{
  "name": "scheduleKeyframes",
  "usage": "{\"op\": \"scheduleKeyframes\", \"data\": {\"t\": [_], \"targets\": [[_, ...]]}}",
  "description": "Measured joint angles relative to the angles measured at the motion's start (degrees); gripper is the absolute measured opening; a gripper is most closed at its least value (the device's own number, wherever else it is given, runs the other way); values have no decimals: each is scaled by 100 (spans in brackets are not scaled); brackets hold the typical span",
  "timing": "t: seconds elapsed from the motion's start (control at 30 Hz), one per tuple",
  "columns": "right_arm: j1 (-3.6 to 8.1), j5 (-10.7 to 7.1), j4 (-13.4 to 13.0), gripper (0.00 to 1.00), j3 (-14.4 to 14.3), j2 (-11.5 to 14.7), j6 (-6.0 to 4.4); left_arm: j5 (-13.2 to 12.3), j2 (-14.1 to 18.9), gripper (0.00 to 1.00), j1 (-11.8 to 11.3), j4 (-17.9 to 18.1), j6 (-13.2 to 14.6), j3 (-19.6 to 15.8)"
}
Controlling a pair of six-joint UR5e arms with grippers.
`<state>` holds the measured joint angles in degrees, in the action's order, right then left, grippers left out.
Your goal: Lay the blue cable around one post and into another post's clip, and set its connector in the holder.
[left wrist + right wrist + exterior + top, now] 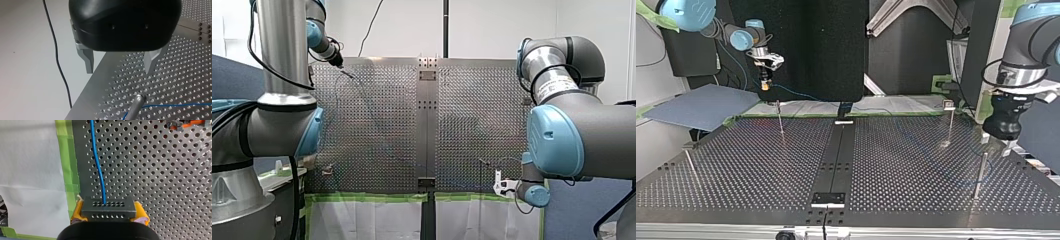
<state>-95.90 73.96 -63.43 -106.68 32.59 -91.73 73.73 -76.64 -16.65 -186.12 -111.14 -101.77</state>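
Right wrist view: my right gripper (109,215) clamped the black connector (108,207), whose long side spanned the yellow pads (77,213). The blue cable (98,167) ran straight ahead over the table (155,182).

Left wrist view: my left gripper (118,72) stood spread and empty above a post (137,102).

Top view: the right gripper hung over the table's far left edge.
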Motion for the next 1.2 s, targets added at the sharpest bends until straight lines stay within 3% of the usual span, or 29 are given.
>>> {"op": "scheduleKeyframes", "data": {"t": [0.13, 0.57, 1.2], "targets": [[-10, 2, 3, 1, 2, 1, -3, 43, 5, 100, -1, -93, 5, 0], [-86, 1, 5, 1, 2, 0, -4, 537, 47, 100, 15, -752, 161, -3], [-118, -2, 5, 1, 2, -1, -4, 664, 27, 100, 106, -814, 190, -13]]}}
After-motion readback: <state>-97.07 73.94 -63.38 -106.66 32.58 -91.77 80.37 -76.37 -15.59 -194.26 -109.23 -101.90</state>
